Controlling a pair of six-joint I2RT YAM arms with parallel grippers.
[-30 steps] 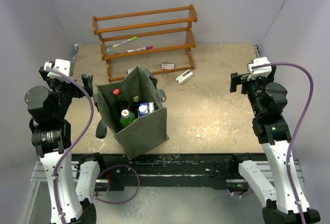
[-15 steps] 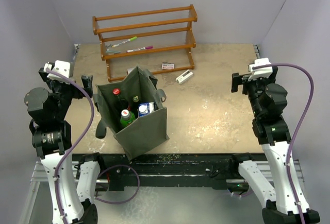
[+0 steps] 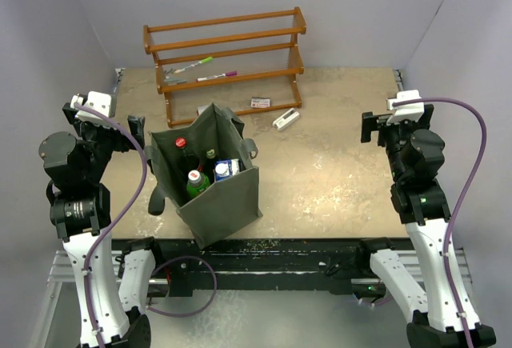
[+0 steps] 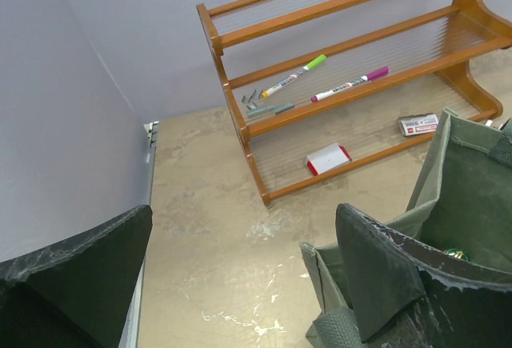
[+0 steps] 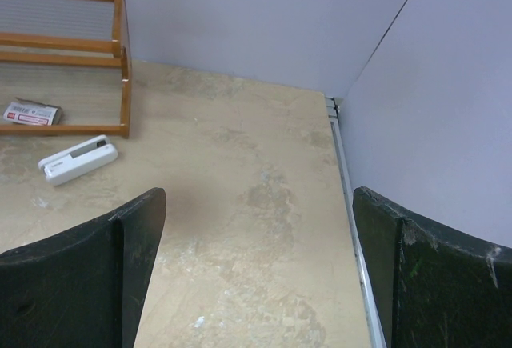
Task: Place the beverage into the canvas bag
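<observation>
Canvas bag [image 3: 218, 198] (bottles [image 3: 197, 181] inside) unchanged, left of frame centre; left end effector [image 4: 240, 272] and right end effector [image 5: 258, 272] both wide open, empty, barely shifted

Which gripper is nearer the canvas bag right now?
Left. The left gripper hangs open right beside the canvas bag, on the side facing that arm. The right gripper, also open, is far across the table near its right edge.
</observation>
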